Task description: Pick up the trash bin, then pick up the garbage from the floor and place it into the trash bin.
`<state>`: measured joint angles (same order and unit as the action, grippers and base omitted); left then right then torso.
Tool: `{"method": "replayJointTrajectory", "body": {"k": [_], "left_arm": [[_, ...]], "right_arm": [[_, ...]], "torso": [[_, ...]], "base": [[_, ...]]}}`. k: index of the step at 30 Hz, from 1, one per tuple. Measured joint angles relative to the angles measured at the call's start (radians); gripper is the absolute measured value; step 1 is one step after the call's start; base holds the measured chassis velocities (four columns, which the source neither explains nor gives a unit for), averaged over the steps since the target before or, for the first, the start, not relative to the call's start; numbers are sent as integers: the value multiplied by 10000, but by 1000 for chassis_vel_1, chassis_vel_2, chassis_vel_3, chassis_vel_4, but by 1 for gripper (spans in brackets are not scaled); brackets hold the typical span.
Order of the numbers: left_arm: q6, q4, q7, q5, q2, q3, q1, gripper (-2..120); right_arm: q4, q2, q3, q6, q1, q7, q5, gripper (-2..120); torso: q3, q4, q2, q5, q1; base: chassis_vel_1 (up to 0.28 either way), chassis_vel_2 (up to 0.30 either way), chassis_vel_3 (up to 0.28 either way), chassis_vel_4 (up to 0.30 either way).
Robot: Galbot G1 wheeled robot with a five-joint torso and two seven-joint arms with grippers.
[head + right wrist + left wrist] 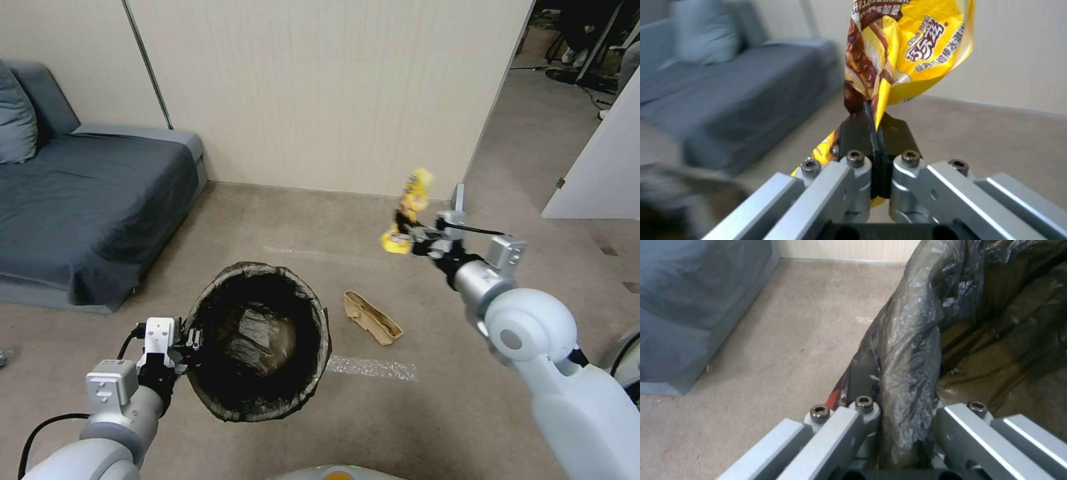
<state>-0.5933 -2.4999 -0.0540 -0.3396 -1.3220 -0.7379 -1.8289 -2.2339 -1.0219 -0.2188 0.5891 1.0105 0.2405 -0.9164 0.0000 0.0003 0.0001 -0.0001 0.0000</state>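
Holding the yellow wrapper point(408, 208) in the air at right of centre in the head view, the right gripper point(405, 230) is clenched on it: in the right wrist view we see its fingers point(871, 133) pressed flat together with the foil point(907, 50) pinched between them, most of the bag standing above the pinch and a small tail hanging below. We judge the wrapper to be very light, limp and slick, so a grip on a doubled fold near its middle, as here, should serve better than one at a loose edge, which could slide out.

At lower left of the head view the left gripper point(190, 340) grasps the trash bin point(259, 340) by its rim. In the left wrist view the lined rim point(907, 373) runs between the two fingers, one outside the wall and one inside, closed onto it. The bin hangs tilted, its mouth facing up toward the camera, clear of the floor point(280, 220). We take it to be light but stiff; the crinkly bag liner point(220, 293) over the rim looks slippery, so the hold may creep.

A flattened tan carton point(372, 318) lies on the carpet just right of the bin, beside a strip of clear tape point(373, 367).
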Motion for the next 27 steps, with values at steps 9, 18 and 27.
{"method": "replayJointTrajectory", "body": {"k": [9,18,27], "left_arm": [[-16,0,3,44,-47,-3,-2,1],[-67,0,83,88,-46,1,51,1],[-79,0,88,149,-61,2,65,1]], "right_arm": [[-462,178,2783,441,-1287,192,-655,0],[10,-192,5142,528,-2479,247,-546,0],[324,-453,6658,771,-3050,781,-671,0]], "torso": [[0,-2,0,0,-1],[0,-2,0,0,0],[0,-2,-1,0,0]], "base": [[0,0,0,0],[0,0,0,0],[0,0,0,0]]}}
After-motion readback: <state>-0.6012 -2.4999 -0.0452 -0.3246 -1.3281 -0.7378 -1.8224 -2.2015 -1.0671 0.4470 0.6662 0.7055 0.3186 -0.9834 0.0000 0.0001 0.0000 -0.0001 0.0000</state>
